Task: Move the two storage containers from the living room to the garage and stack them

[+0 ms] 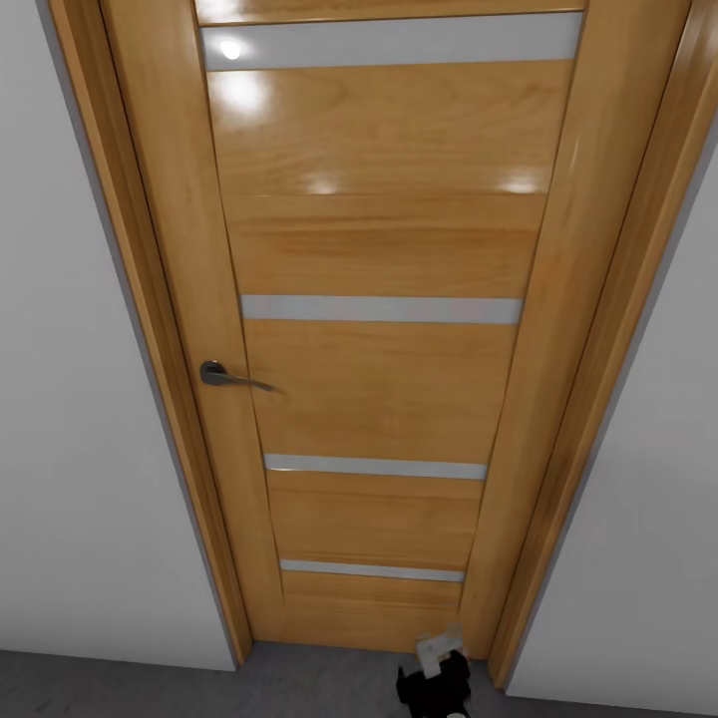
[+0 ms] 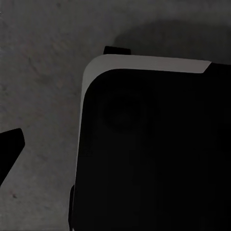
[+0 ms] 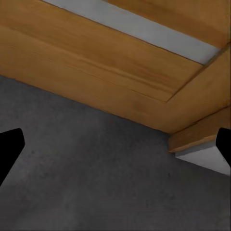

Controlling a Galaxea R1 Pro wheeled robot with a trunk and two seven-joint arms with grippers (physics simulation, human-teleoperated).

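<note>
Head view: one wooden door point(image 1: 379, 329) shut, dead ahead; one lever handle point(image 1: 231, 377) at 9 o'clock; four pale strips across panel; white walls point(image 1: 70, 399) both sides; grey floor point(image 1: 199, 688) at 6 o'clock; right hand point(image 1: 439, 666) low at 5 o'clock.

Left wrist view: dark robot body point(image 2: 154, 154) over floor; one fingertip point(image 2: 9, 147) visible; left hand's spread cannot tell.

Right wrist view: two fingertips point(image 3: 9, 147) wide apart, holding nothing; door foot beyond.

Containers unseen here, zero counted; judgement: approach handle squarely, press lever before pushing.
</note>
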